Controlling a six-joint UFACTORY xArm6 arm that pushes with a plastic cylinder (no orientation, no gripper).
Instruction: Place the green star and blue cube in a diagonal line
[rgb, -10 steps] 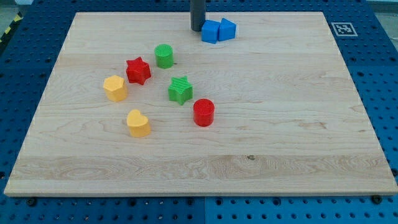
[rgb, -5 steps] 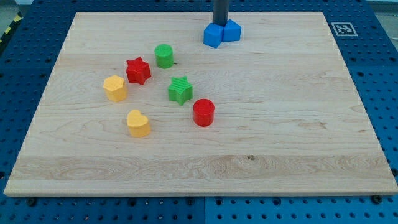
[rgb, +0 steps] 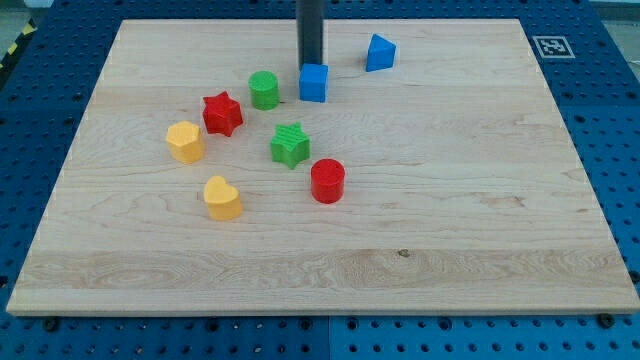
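Observation:
The green star (rgb: 290, 145) lies left of the board's middle. The blue cube (rgb: 314, 83) sits above it and slightly to the view's right, near the view's top. My tip (rgb: 311, 65) is right behind the cube's top edge, touching it or nearly so. The dark rod rises out of the view's top.
A second blue block (rgb: 379, 53) lies to the view's right of the cube. A green cylinder (rgb: 264, 90), a red star (rgb: 222, 113), two yellow blocks (rgb: 185, 141) (rgb: 222, 198) and a red cylinder (rgb: 327, 181) surround the green star. The wooden board's edge (rgb: 320, 312) runs along the view's bottom.
The blue cube has been pushed down and to the view's left, away from the other blue block, which shifted slightly right. My tip moved down-left behind the cube.

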